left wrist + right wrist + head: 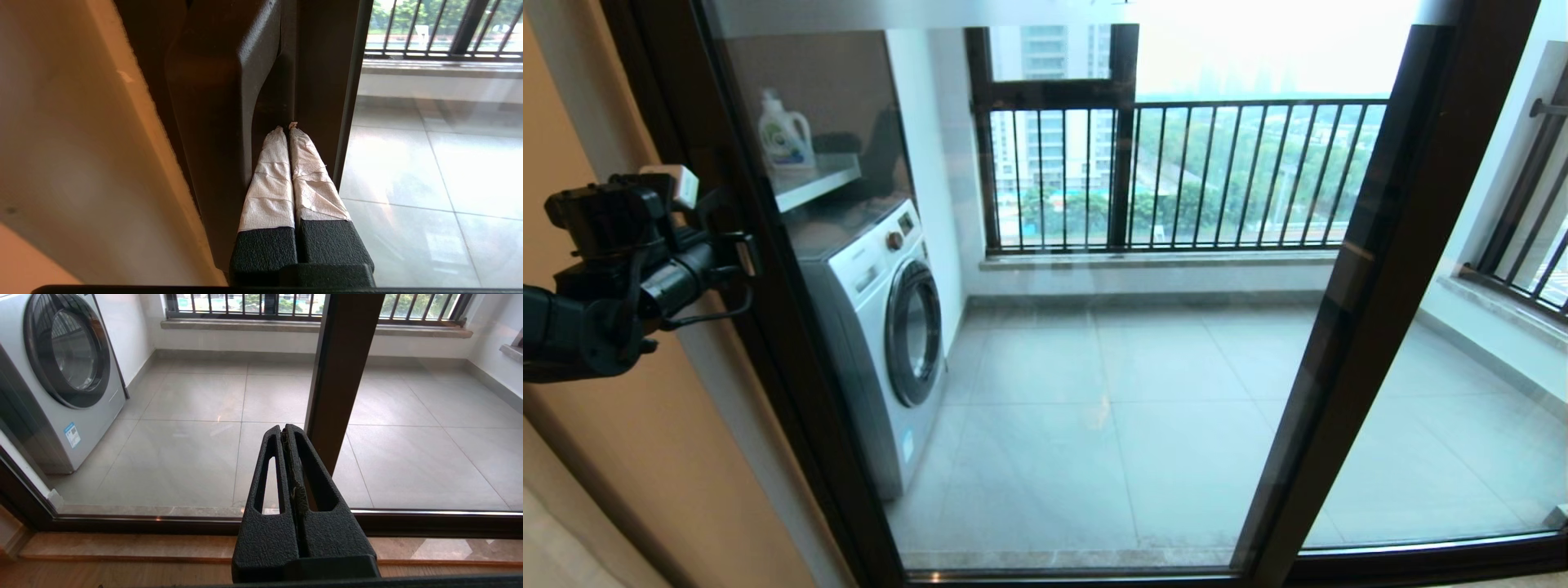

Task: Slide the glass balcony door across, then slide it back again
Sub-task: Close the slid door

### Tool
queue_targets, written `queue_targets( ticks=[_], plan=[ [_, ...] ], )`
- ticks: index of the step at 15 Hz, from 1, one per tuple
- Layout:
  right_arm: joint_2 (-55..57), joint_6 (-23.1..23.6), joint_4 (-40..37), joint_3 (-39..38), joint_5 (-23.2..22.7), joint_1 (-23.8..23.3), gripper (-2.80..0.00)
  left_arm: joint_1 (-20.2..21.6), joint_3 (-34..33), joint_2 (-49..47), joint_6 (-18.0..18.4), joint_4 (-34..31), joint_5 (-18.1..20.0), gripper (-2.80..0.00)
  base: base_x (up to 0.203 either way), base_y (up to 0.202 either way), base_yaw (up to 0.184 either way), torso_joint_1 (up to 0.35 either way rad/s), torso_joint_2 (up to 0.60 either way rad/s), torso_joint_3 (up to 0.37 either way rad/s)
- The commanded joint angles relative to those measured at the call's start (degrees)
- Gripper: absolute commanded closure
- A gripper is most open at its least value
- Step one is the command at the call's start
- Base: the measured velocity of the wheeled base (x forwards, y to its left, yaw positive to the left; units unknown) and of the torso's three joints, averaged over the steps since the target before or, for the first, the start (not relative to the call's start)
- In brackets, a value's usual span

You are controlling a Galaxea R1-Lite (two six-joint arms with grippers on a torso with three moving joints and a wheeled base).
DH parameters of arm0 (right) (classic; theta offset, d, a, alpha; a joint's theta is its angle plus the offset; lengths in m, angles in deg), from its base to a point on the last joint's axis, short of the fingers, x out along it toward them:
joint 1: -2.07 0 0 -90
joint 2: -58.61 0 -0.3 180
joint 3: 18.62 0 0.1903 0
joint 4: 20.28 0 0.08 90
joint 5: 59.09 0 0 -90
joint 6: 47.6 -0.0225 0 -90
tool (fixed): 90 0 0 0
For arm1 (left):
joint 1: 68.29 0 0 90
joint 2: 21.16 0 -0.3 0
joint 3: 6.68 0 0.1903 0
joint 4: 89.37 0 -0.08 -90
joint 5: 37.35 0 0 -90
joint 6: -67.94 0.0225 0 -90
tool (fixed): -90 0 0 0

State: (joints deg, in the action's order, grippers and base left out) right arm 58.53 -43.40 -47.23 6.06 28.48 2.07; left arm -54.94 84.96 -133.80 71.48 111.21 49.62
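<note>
The glass balcony door (1094, 367) fills the head view, and its dark left upright (768, 327) stands close to the beige wall. My left gripper (737, 251) reaches that upright at mid height. In the left wrist view the left gripper (289, 127) is shut, its tape-wrapped fingers (271, 179) pressed together with nothing between them. Their tips sit in the slot between the dark bar handle (212, 102) and the frame. My right gripper (284, 428) is shut and empty, held low in front of the glass beside the middle upright (339, 375); it is out of the head view.
Behind the glass stand a white washing machine (882, 327), a shelf with a detergent bottle (784, 135) and a railed window (1217, 171). A second dark-framed pane (1462, 408) lies to the right. The beige wall (621, 457) is close on the left. The dark bottom track (122, 522) borders the wood floor.
</note>
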Motion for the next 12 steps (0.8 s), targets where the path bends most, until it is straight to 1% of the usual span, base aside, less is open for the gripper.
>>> queue_targets(
  ticks=[1,3,6,8,12],
  plan=[
    [0.07,0.02,-0.02,0.00,-0.04,0.00,0.00,1.51,1.04,-1.86,0.55,0.71,0.36,0.00,0.000,0.000,0.000,0.000,0.00,0.000],
    [0.07,0.02,-0.08,0.00,-0.04,0.00,0.00,2.59,1.19,-2.41,0.85,0.78,1.53,0.00,0.000,0.000,0.000,0.000,0.00,0.000],
    [0.07,0.02,-0.03,0.00,-0.04,0.00,0.00,2.55,1.16,-1.59,0.77,0.92,1.92,0.00,0.000,0.000,0.000,0.000,0.00,0.000],
    [0.07,0.02,-0.09,0.00,-0.04,0.00,0.00,1.89,1.16,-0.17,0.77,0.96,2.70,0.00,0.000,0.000,0.000,0.000,0.00,0.000],
    [0.07,0.03,-0.02,0.00,-0.04,0.00,0.00,-0.37,1.92,0.67,0.57,0.97,2.86,0.00,0.000,0.000,0.000,0.000,0.00,0.000]
  ],
)
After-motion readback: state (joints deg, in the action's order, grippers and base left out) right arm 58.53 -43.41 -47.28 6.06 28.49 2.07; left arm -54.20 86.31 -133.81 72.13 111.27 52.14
